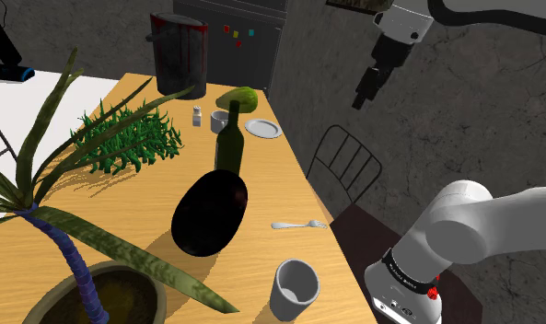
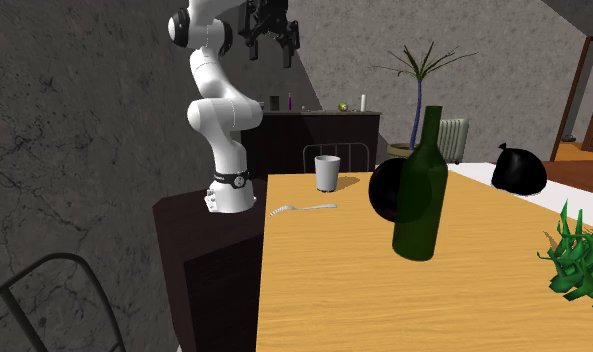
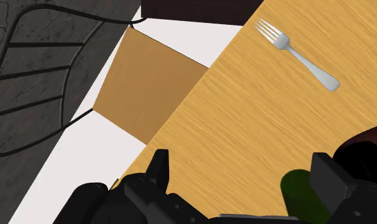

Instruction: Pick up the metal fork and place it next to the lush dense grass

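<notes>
A silver metal fork (image 1: pixel 298 224) lies on the wooden table (image 1: pixel 151 198) near the edge closest to the stand, and I also see the fork (image 2: pixel 304 208) (image 3: pixel 296 54) in the other two views. The dense green grass (image 1: pixel 128 138) (image 2: pixel 579 255) sits farther across the table. My black gripper (image 1: pixel 367 92) (image 2: pixel 269 40) (image 3: pixel 241 184) hangs high above the table's edge and the chair, well clear of the fork. Its fingers (image 3: pixel 158 170) stand apart with nothing between them.
A dark green bottle (image 1: pixel 229 138) (image 2: pixel 420 190) and a black rounded object (image 1: pixel 209 214) stand between fork and grass. A grey cup (image 1: pixel 294 290), a small plate (image 1: pixel 262 128) and a large pot (image 1: pixel 180 52) share the table, and a potted palm (image 1: pixel 105 290) stands beyond its end. A wire chair (image 1: pixel 344 166) stands beside the table.
</notes>
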`<state>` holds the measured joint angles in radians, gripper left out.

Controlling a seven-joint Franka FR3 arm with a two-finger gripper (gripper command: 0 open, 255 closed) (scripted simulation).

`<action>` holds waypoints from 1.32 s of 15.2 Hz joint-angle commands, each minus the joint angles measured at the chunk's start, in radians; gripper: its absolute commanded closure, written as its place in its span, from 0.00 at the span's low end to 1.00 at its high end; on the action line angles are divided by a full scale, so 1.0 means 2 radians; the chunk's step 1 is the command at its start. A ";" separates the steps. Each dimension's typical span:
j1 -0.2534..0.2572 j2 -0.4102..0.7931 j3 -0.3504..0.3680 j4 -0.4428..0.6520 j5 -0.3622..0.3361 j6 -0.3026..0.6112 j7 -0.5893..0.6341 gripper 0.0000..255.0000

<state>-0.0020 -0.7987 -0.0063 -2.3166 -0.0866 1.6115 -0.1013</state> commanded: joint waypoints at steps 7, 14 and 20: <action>0.023 0.007 -0.007 -0.088 0.009 0.071 -0.033 0.00; 0.051 0.038 -0.014 -0.177 0.019 0.161 -0.072 0.00; 0.078 0.089 -0.019 -0.239 0.030 0.249 -0.108 0.00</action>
<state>0.1434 -0.6453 -0.0421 -2.7768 -0.0312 2.0734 -0.3050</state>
